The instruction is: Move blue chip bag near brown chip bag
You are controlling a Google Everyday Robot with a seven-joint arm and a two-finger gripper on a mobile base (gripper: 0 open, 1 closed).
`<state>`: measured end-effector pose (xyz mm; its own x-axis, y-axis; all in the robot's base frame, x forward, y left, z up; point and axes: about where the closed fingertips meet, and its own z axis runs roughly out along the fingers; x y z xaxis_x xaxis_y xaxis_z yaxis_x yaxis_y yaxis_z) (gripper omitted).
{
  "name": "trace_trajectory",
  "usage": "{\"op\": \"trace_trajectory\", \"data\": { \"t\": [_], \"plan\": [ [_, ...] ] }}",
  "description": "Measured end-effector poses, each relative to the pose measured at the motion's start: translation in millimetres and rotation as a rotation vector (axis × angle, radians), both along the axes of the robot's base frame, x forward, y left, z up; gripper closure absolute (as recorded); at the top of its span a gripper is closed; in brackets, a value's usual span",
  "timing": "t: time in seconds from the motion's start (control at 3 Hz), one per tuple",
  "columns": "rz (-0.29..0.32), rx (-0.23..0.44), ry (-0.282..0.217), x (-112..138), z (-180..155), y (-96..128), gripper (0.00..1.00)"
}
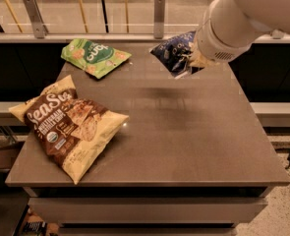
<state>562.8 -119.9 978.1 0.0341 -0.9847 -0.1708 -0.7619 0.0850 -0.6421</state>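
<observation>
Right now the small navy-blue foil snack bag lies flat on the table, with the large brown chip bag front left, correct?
No: the camera view shows the navy-blue foil snack bag held above the table, far side, in the gripper; the large brown chip bag is front left.

blue chip bag: crinkled glossy foil | brown chip bag: creased shiny film | green bag: glossy film | table: smooth matt top (faint sheen) | gripper: pale smooth plastic, above the table's far edge, clamping the blue chip bag
</observation>
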Motion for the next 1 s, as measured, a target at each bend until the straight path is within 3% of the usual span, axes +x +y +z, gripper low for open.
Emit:
{"op": "trace_trajectory", "data": {
  "t": [0.67,1.0],
  "plan": [
    [-0.118,0.01,-0.067,-65.1,-26.0,30.5,1.0],
    [-0.173,0.048,-0.099,-87.4,-39.0,29.2,1.0]
  ]
}}
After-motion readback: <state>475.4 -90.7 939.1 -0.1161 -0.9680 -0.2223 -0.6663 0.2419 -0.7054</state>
